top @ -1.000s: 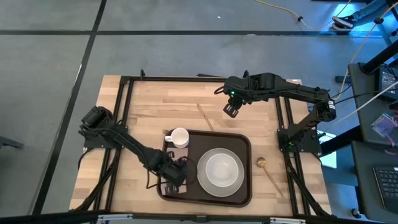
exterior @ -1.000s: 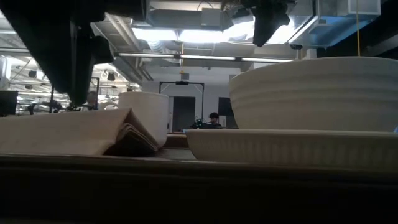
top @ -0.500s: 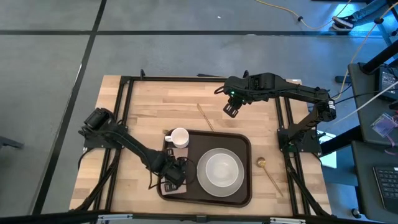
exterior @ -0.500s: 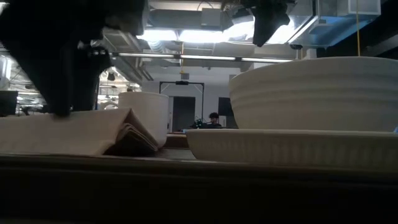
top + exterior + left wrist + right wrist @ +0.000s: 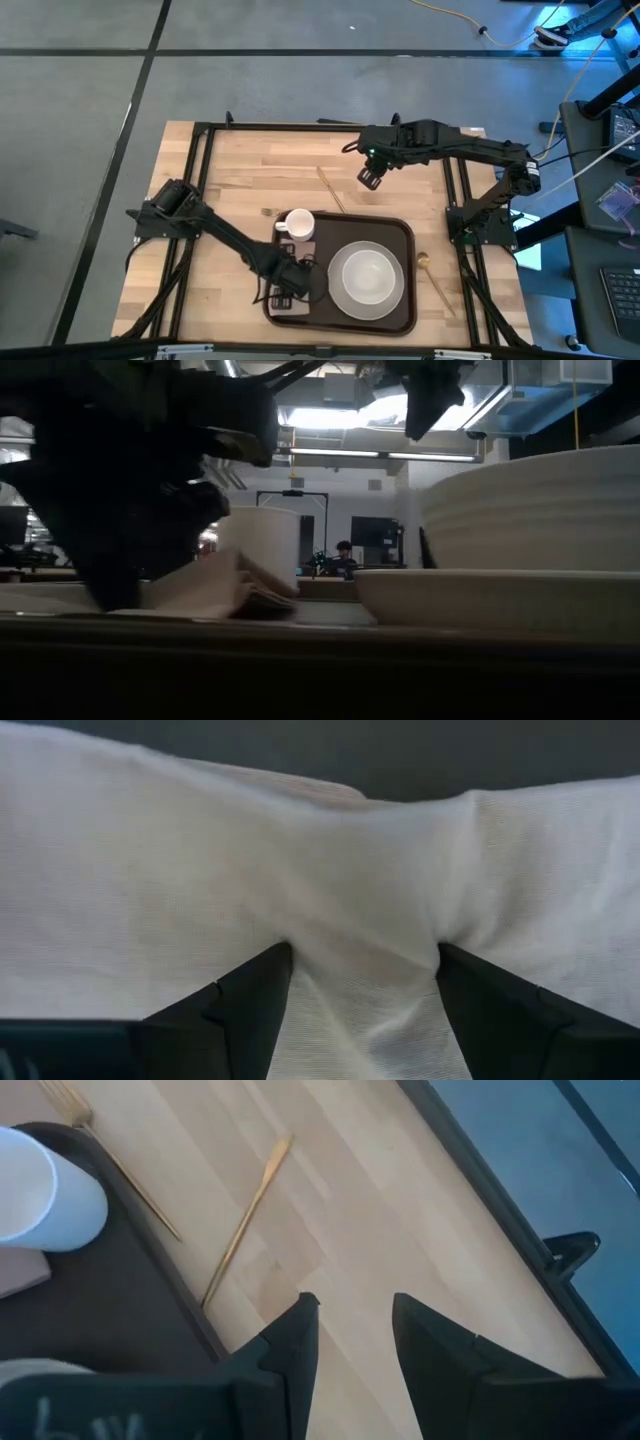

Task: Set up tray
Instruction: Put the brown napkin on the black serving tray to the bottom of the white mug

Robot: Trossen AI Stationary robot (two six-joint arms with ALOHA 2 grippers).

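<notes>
The dark brown tray (image 5: 408, 300) lies at the table's near middle. It carries a white cup (image 5: 297, 225) at its far left corner, a white plate (image 5: 367, 277) with a bowl (image 5: 540, 510) on it, and a pale folded napkin (image 5: 200, 870) on its left part. My left gripper (image 5: 290, 282) points down onto the napkin with its fingers apart. My right gripper (image 5: 370, 180) hangs open above the bare wood beyond the tray, with nothing between its fingers (image 5: 355, 1305). My left gripper comes from above, pointing steeply down, and both fingertips (image 5: 250, 990) rest on the napkin's top surface. The cloth between them (image 5: 365, 980) is puckered into wrinkles. The napkin lies on the tray floor; in the low view its folded layers (image 5: 255, 590) bunch toward the cup.
A gold fork (image 5: 120, 1170) and a gold knife (image 5: 245, 1220) lie on the wood just beyond the tray. A gold spoon (image 5: 432, 280) lies to the tray's right. Black frame rails (image 5: 195, 200) run along the table's sides. Bare wood lies at the far left.
My left gripper has sunk onto the napkin and moved toward the table's right edge. The tray, with cup, plate and bowl, has slid a little toward the right edge. The napkin has bunched up toward the cup.
</notes>
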